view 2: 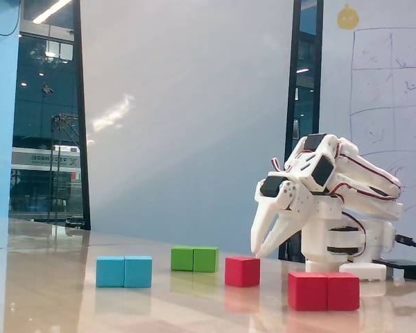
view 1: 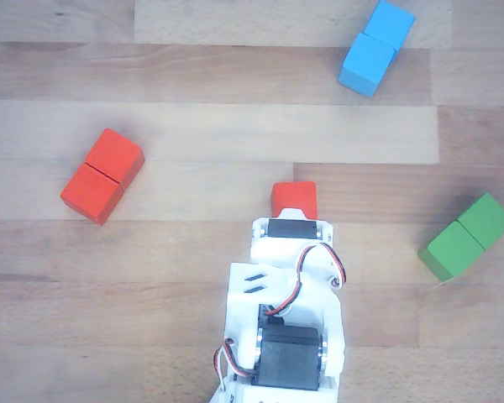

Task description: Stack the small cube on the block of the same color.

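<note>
The small cube (view 2: 242,271) sits alone on the table, between the green and red oblong pieces in the fixed view. From above, the small cube (view 1: 294,200) peeks out just beyond the arm's wrist housing (view 1: 291,239). The red block (view 2: 324,291), two-cube long with a seam, lies nearest the camera at right; in the other view the block (view 1: 102,175) lies diagonally at left. My gripper (view 2: 258,252) hangs pointing down, above and slightly right of the small cube, its fingertips together and holding nothing. The fingers are hidden under the wrist in the other view.
A blue oblong block (view 2: 124,271) (view 1: 376,48) and a green oblong block (view 2: 194,259) (view 1: 467,237) lie on the wooden table. The arm's white base (view 2: 347,243) stands at the right, with a cable trailing off behind it.
</note>
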